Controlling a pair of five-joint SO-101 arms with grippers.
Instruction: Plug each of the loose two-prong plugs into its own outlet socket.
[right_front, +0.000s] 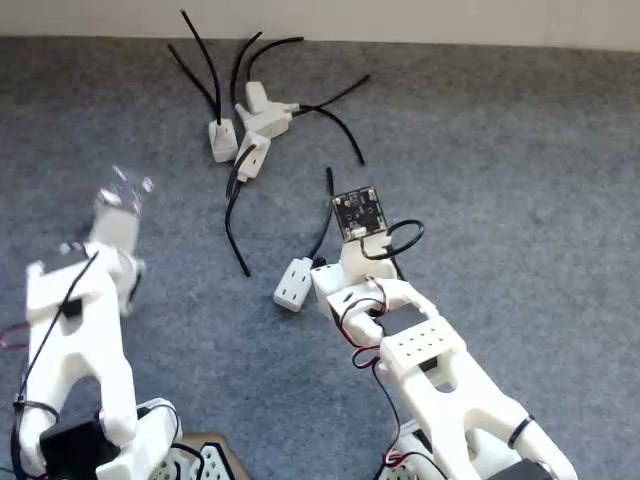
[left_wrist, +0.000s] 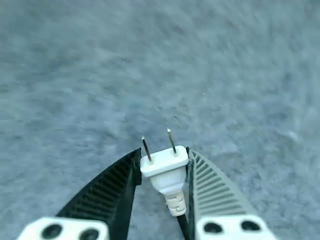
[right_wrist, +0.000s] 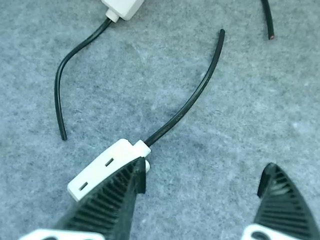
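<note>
My left gripper (left_wrist: 163, 156) is shut on a white two-prong plug (left_wrist: 165, 169), whose prongs point away from the wrist over bare carpet. In the high view this gripper (right_front: 118, 271) hangs at the left, well apart from the other pieces. A white outlet socket (right_wrist: 106, 169) lies on the carpet with two slots facing up and a black cord (right_wrist: 187, 102) trailing off. My right gripper (right_wrist: 205, 170) is open, one finger (right_wrist: 122, 192) touching the socket's side, the other far from it. From above, the socket (right_front: 293, 283) lies just left of that gripper (right_front: 325, 275).
A cluster of white plug and socket pieces (right_front: 248, 132) with black cords lies at the back of the grey carpet (right_front: 500, 150). One such white piece (right_wrist: 122, 6) with a curved cord is near the right gripper. A loose cord end (right_wrist: 267, 20) lies beyond.
</note>
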